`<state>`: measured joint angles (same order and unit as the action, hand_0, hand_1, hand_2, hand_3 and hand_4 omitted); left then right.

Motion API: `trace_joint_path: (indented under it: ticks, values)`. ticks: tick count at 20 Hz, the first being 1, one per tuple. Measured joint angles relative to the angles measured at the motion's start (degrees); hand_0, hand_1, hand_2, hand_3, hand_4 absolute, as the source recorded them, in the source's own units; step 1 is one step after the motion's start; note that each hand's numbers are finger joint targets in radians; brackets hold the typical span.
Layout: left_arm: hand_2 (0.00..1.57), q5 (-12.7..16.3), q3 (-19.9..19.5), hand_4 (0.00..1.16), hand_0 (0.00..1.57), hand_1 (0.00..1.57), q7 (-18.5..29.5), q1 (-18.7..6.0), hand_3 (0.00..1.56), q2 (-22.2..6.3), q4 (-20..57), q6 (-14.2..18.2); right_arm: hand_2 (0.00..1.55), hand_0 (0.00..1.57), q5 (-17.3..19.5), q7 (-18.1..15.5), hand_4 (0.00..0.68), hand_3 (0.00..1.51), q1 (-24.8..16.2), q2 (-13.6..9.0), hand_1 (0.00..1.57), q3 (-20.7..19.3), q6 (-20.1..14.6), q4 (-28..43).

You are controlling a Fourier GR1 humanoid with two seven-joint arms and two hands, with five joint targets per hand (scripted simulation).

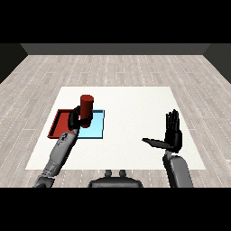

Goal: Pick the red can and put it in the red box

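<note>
Fingers of the left hand (74, 119) are curled round the red can (86, 108), so the picking part of the job looks done. The can stands upright in that hand and is lifted up off the tabletop (131, 108). It hangs over the spot where the red tray (57, 125) and the light blue tray (96, 130) meet, near the left edge of the tabletop. From this view I cannot tell for sure which tray is right under the can, but it seems to be close to the line between them. The red tray is the one nearer the left edge, and the blue one lies just beside it toward the middle. The right hand (173, 137) is far from all that, near the right edge, with its fingers straight up and its thumb out to the side, holding nothing. What I think is left: the can has to go a bit more toward the left edge, so it is over the red tray, then down into it, and then the hand has to let go.
</note>
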<state>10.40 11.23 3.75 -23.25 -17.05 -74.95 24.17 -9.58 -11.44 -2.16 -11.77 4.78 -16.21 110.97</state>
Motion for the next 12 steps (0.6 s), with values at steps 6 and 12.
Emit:
trace_joint_path:
  ticks: [6,12]
  values:
    - [1.55,-2.3,-5.5,1.08,1.57,1.57,-2.3,-2.0,1.48,-7.6,10.7,-0.9,0.0,0.0,-0.8,-1.4,0.0,0.0,-1.2,-0.4,0.0,-2.0,1.3,-1.9]
    - [1.54,-5.0,-9.9,1.02,1.57,1.57,1.2,-5.0,1.43,-13.0,26.5,-2.5,0.0,0.0,-1.0,-1.8,0.0,0.0,-0.3,-0.1,0.0,-2.1,2.6,-4.2]
